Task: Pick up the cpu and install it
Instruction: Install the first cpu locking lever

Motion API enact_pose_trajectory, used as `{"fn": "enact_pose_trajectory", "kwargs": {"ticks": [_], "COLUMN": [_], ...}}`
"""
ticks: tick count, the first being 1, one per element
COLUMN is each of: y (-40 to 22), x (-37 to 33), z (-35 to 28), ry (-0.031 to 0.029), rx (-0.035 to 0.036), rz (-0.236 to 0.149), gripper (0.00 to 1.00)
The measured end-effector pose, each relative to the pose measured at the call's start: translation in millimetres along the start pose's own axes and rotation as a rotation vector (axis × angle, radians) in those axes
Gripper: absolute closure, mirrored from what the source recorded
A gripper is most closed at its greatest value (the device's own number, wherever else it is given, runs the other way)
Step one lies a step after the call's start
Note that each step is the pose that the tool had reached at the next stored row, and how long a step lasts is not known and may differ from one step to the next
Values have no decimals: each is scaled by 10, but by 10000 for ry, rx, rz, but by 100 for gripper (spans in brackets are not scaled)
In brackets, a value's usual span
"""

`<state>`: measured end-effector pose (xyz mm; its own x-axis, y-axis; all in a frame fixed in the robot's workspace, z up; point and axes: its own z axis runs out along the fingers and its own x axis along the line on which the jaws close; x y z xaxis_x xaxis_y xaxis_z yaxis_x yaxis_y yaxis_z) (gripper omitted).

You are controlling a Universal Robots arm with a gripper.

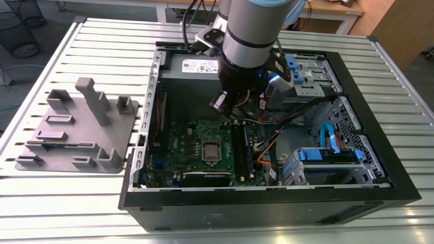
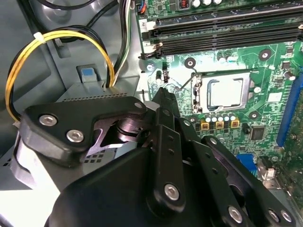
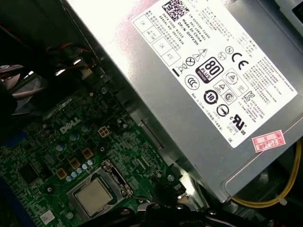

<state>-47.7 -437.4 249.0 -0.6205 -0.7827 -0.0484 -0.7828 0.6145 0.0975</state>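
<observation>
cpu (image 2: 226,91) seated in socket frame (image 2: 201,92) on motherboard (image 3: 52,156), apparently already installed | gripper (image 2: 161,94) hung above and apart from it, nothing seen held | fingers (image 2: 165,111) drawn together to one narrow tip | power supply (image 3: 213,80) just beside fingers

The exterior view looks down from high up and some way back, taking in the slatted table (image 1: 81,203), the open computer case (image 1: 379,168) and the grey tray (image 1: 74,132) at the exterior view's left. The arm (image 1: 251,35) reaches down into the case from the far side. Both wrist views sit close in over the motherboard (image 2: 270,109). The second wrist view looks past the black hand (image 2: 165,101) toward the cpu (image 2: 227,91) in its socket. The first wrist view looks along the labelled power supply (image 3: 213,75). Both wrist views share the cpu (image 3: 92,197) and the surrounding green board; the exterior view shows the same spot (image 1: 211,149) from far off.
</observation>
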Motion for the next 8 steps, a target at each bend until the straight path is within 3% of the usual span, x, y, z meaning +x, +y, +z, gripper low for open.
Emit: {"fn": "enact_pose_trajectory", "kwargs": {"ticks": [3,8], "y": [7,5], "x": [-10,-10], "z": [10,45], "ry": [-31,-33], "rx": [-24,-25], "rz": [-2,-2], "gripper": [89,89]}}
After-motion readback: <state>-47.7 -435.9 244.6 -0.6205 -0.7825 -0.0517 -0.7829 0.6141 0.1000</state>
